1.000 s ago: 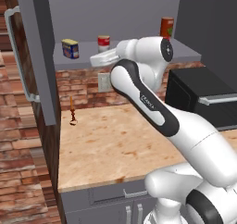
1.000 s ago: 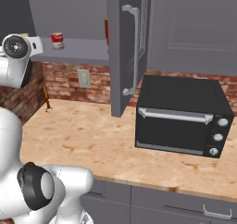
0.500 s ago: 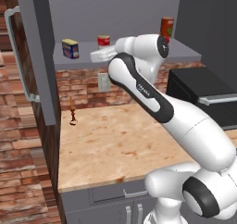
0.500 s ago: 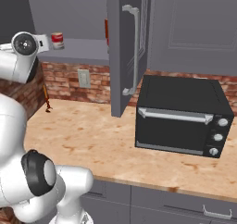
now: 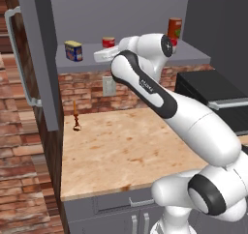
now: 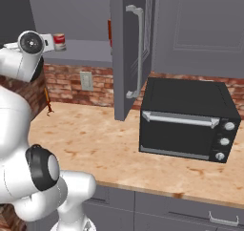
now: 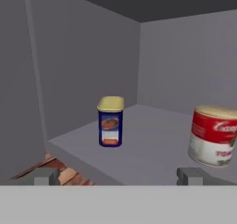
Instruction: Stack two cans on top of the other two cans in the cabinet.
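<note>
On the grey cabinet shelf (image 5: 87, 64) the squat blue can with its yellow lid (image 5: 73, 51) stands at the left. One red-and-white can (image 5: 108, 42) is behind my hand, and the tall orange-red can (image 5: 174, 27) is at the right. A red patch beside the tall can is mostly hidden by my arm. My gripper (image 5: 97, 55) hovers at the shelf's front edge, pointing left. In the hand view the gripper (image 7: 119, 177) is open and empty. There the blue can (image 7: 110, 121) is ahead and apart, and the red-and-white can (image 7: 213, 135) is near the right fingertip (image 7: 192, 176).
The cabinet's left door (image 5: 34, 59) stands open with its silver handle (image 5: 19, 59). The right door (image 6: 128, 53) hangs open beside a black toaster oven (image 6: 186, 118). A slim orange-brown object (image 5: 75, 117) stands on the counter (image 5: 121, 151) by the brick wall.
The arm's wrist joint has risen and the hand has edged left along the shelf front. The cans have not moved.
</note>
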{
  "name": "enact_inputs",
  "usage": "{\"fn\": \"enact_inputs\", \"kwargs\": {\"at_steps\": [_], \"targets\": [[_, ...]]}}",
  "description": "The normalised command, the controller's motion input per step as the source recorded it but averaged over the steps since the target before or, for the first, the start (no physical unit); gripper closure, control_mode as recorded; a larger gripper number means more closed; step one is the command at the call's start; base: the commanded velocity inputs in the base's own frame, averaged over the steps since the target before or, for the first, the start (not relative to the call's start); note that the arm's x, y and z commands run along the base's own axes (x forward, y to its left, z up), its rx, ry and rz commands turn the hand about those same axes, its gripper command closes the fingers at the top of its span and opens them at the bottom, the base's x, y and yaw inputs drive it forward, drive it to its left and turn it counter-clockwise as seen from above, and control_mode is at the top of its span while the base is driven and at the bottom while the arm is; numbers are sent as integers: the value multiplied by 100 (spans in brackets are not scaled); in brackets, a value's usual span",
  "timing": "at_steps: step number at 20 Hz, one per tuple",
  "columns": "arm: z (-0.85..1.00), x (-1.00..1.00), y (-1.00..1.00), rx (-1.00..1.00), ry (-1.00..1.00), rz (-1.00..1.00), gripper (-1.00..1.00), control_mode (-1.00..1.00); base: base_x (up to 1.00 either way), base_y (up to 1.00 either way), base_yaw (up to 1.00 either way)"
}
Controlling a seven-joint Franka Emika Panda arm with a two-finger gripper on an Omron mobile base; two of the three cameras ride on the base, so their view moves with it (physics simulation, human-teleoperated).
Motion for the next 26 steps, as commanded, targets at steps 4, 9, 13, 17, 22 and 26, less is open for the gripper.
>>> {"fn": "enact_inputs", "kwargs": {"at_steps": [4,9,13,17,22,26], "targets": [[0,9,4,0,0,0,-100,-100,0,0,0],[0,19,8,0,0,0,-100,-100,0,0,0],[0,20,11,0,1,0,-100,-100,0,0,0],[0,14,15,0,0,0,-100,-100,0,0,0],[0,3,20,0,0,0,-100,-100,0,0,0],[0,10,20,0,0,0,-100,-100,0,0,0]]}}
